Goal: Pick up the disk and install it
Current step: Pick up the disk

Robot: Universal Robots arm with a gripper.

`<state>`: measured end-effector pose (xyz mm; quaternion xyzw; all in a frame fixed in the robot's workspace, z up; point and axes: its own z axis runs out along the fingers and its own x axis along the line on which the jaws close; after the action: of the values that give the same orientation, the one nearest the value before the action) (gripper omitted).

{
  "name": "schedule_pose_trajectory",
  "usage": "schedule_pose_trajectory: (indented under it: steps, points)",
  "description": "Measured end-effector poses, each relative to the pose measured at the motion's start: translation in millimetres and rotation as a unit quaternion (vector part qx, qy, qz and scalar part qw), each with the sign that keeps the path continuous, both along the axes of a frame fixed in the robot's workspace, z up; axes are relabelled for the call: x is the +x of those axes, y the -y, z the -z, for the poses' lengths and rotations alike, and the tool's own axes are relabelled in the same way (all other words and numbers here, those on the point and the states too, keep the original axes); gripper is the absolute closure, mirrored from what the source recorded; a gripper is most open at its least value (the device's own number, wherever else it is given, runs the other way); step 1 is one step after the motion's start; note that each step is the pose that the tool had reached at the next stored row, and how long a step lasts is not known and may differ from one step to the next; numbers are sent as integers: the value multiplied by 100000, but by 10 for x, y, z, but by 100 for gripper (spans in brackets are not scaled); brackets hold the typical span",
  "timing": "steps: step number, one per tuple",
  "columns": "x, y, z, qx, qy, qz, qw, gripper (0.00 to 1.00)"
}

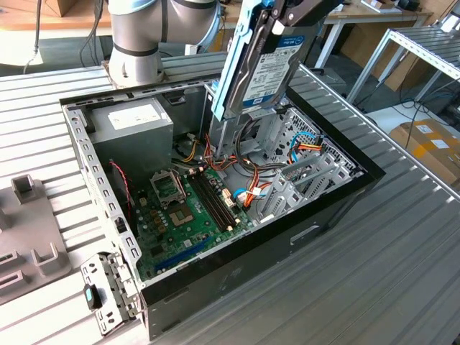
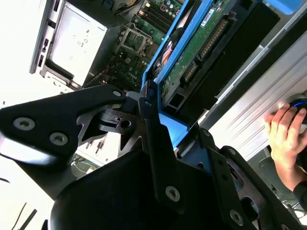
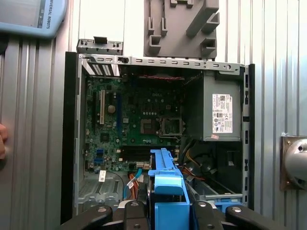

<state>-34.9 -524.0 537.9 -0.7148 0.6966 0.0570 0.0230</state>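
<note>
Above the open computer case (image 1: 287, 237) on the counter (image 1: 402, 280), the pincer (image 1: 305, 10) held the disk (image 1: 267, 65) by its top end. In the second wrist view, its black fingers (image 2: 154, 139) were closed on the blue side rail. The disk hung straight below the pincer, well clear of the case. Its long axis was steep, nearly upright, with the top leaning toward the exterior view's right and the labelled face turned outward. Its lower end stood over the cabled corner beside the metal drive cage (image 1: 316, 169), apart from it. It was well away from the grey power supply (image 1: 133, 126) and the motherboard (image 1: 188, 208). The fit appeared to depend on matching that steep axis to the bay beneath.
</note>
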Motion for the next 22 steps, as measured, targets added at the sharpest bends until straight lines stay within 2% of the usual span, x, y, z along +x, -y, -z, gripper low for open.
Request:
schedule_pose_trajectory:
  steps: [10,13,22]
  points:
    - [3,26,11,-7,-4,-2,100000,63]
    - [13,132,47,-7,-2,-5,100000,63]
    - [12,205,54,-5,-3,-1,100000,63]
